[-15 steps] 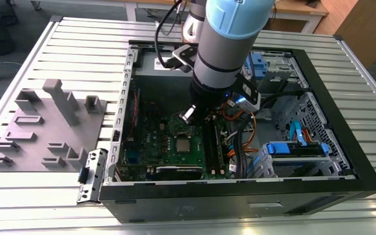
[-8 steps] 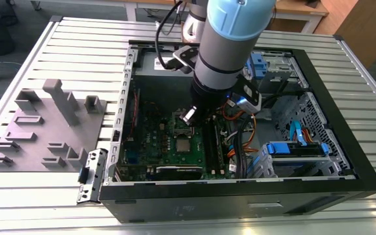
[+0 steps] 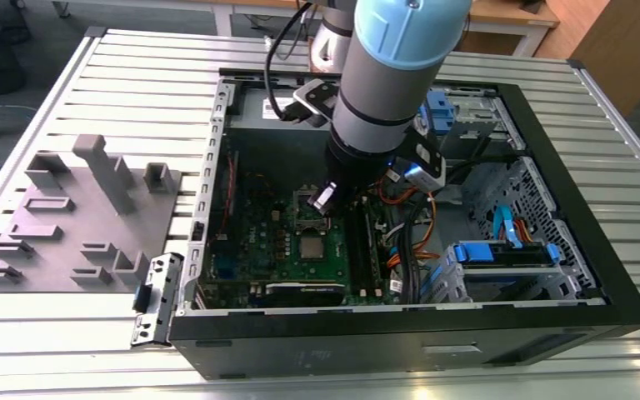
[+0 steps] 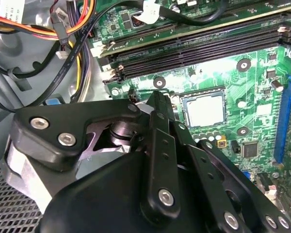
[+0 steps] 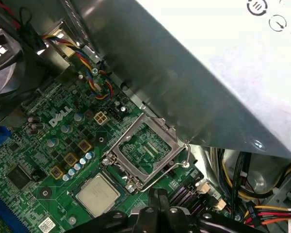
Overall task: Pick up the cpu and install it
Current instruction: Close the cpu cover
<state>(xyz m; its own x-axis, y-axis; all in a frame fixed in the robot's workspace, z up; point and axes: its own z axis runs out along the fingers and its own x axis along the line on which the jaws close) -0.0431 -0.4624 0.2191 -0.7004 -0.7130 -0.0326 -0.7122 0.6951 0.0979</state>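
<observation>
We see the cpu [image 4: 205, 109] lying flat in its socket on the green motherboard [image 4: 252, 87], its silver top bare, with the hinged retention frame [image 5: 144, 151] open beside it. We judge it light, stiff and fragile underneath, best held by its pale edges. Our gripper [image 4: 157, 104] hovers just beside it; its fingers [image 5: 157, 196] look drawn together on nothing, inside the computer case [image 3: 409, 333].

One cpu [image 4: 205, 109], one motherboard [image 5: 63, 145], one open computer case [image 3: 409, 333], one grey tray [image 3: 76, 217].
</observation>
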